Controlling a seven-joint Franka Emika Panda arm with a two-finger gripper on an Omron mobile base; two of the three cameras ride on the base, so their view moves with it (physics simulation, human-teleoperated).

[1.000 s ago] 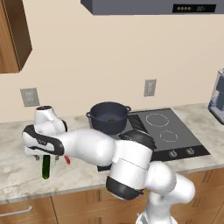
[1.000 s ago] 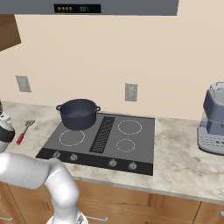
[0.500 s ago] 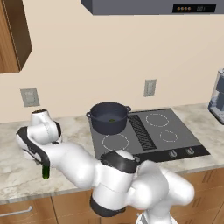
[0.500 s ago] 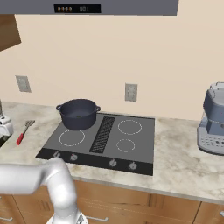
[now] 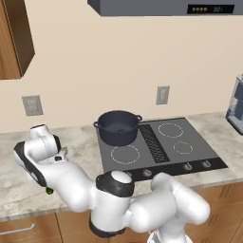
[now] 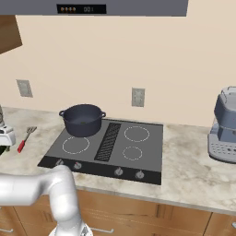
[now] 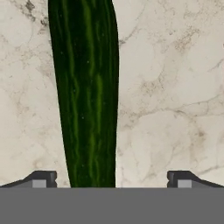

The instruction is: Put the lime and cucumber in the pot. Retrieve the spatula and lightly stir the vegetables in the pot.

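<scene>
1. Cucumber pickup is the step in hand: the gripper hangs open, fingertips well apart, over the long dark green cucumber lying on the marbled beige desk.
2. Next: descend, close, carry to the round blue-grey pot.
3. Since the earlier frame, the arm has folded lower over the desk's left end.

Cucumber dark green with lighter lengthwise streaks; worktop beige marble veined grey-brown; pot dark blue-grey; hob dark grey with white rings; spatula red-handled with silvery-grey head.
</scene>
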